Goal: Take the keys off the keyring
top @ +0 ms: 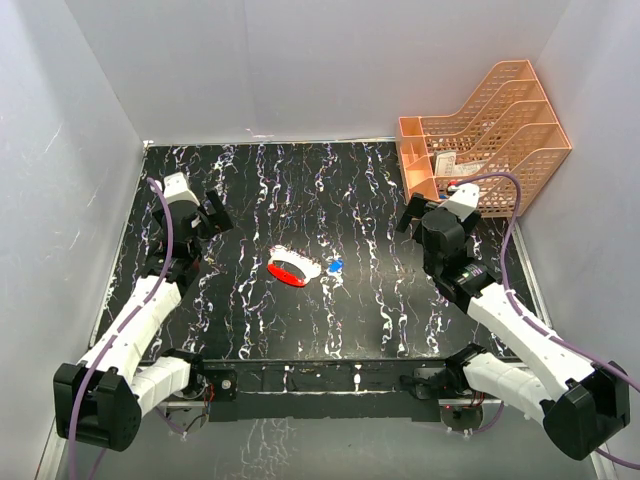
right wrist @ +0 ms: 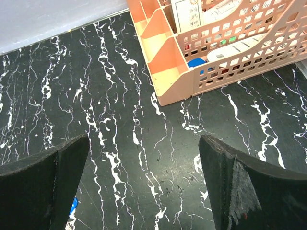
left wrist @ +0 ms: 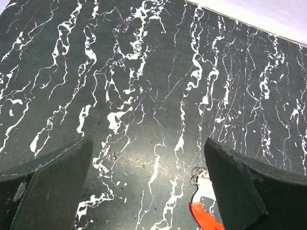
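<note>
The keyring (top: 292, 269), a flat oval loop part red and part white, lies near the middle of the black marbled table (top: 250, 190). A tiny blue key (top: 335, 266) rests just to its right, apart from it. My left gripper (top: 200, 215) hovers open to the left of the keyring; its wrist view catches the loop's red and white end (left wrist: 204, 201) beside the right finger (left wrist: 249, 191). My right gripper (top: 425, 225) is open to the right of the key, and a blue speck of the key (right wrist: 73, 207) peeks past its left finger (right wrist: 43, 187).
An orange plastic file rack (top: 485, 135) holding papers stands at the back right corner, close behind my right gripper; its base (right wrist: 168, 72) shows in the right wrist view. Grey walls enclose the table on three sides.
</note>
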